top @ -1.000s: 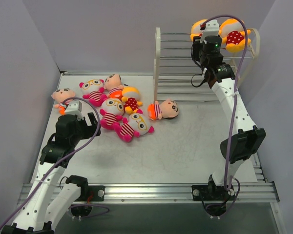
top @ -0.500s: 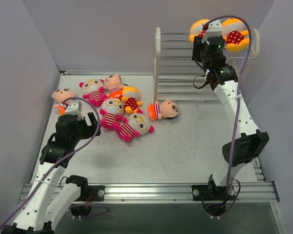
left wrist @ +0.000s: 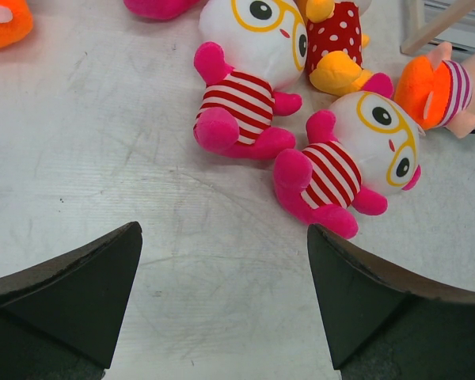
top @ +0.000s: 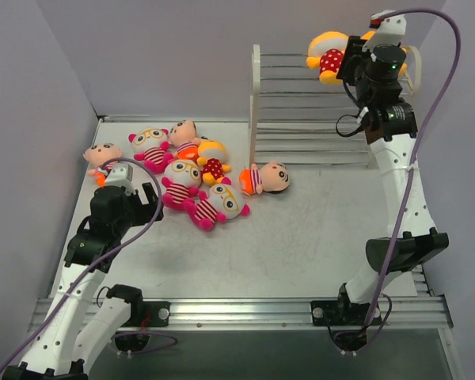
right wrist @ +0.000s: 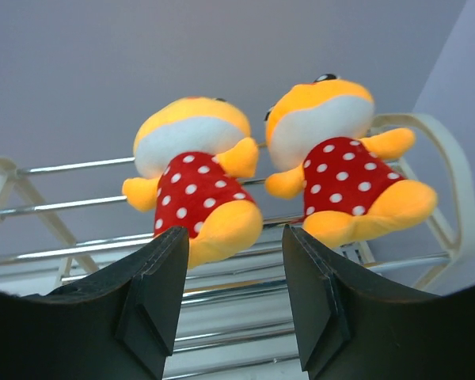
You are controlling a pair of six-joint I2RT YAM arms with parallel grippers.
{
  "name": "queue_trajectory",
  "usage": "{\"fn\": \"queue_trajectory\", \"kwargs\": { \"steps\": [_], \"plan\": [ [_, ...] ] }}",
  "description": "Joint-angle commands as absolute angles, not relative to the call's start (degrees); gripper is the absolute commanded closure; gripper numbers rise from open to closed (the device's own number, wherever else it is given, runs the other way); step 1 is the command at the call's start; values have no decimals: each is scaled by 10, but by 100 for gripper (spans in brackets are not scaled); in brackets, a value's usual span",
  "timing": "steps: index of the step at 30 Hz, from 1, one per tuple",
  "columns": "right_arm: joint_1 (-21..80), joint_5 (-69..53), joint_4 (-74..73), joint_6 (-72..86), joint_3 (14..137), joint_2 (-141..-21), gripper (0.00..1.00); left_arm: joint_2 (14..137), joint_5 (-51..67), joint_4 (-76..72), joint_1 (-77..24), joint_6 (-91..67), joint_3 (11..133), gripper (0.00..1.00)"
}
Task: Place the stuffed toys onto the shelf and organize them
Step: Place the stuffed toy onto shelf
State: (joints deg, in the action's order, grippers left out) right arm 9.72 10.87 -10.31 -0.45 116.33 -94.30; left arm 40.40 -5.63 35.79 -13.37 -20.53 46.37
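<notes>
The white wire shelf stands at the back right. Two yellow-orange polka-dot dolls sit side by side on its top tier. From above only the left one shows; my right arm hides the other. My right gripper is open and empty, just in front of and below them, at the shelf's top right. My left gripper is open and empty over bare table, near two pink-striped dolls.
Several dolls lie in a pile at the left: a peach one, three striped ones, a peach one, a polka-dot one. A peach doll lies near the shelf's foot. Grey walls close in both sides.
My right arm has swung right and risen, uncovering the left polka-dot doll and hiding the right one from above. My left arm has not moved.
</notes>
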Motion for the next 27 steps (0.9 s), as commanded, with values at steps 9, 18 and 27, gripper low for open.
{"fn": "queue_trajectory", "kwargs": {
  "steps": [9,18,27],
  "plan": [
    [24,24,-92,70,1193,-966,50,399,-49,340,-135,-200,467,6],
    [6,-55,-66,80,1186,-982,50,400,-48,339,-134,-200,467,6],
    [3,-77,-71,84,1187,-1004,53,403,-48,338,-135,-200,467,6]
  ]
}}
